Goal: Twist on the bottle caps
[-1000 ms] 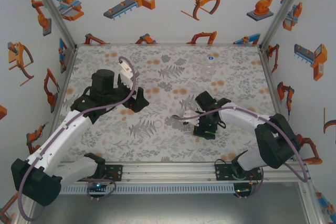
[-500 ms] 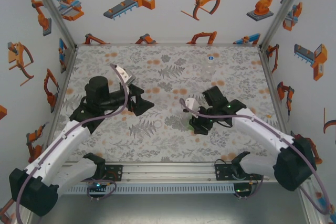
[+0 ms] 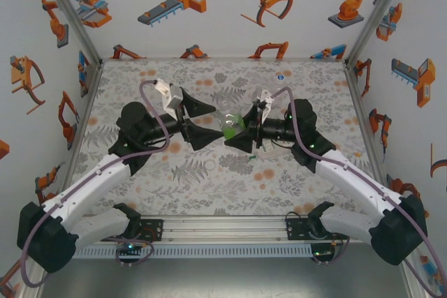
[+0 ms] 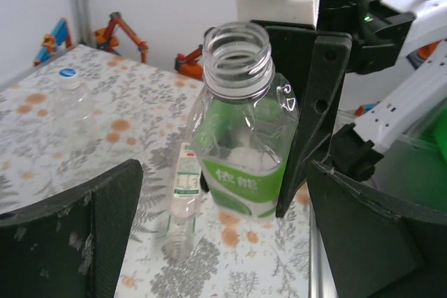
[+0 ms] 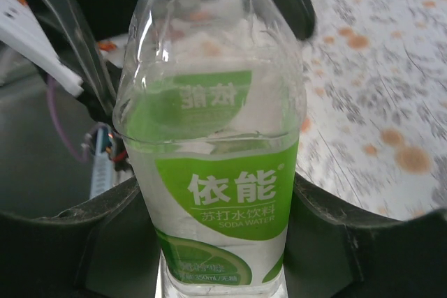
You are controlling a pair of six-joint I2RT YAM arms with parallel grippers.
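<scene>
Centre frame: our R tool grips open-necked labelled bottle; L tool gapes wide, holding nothing.

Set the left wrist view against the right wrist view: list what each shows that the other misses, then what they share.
Left wrist: the labelled bottle has an open threaded neck with no cap on it; a second clear bottle lies on the table; a blue-capped bottle stands farther off. Right wrist: the front of the green label, reading SODA WATER, and the right tool shut around the bottle's lower body. Both: the same labelled bottle, with the floral table behind it.
</scene>
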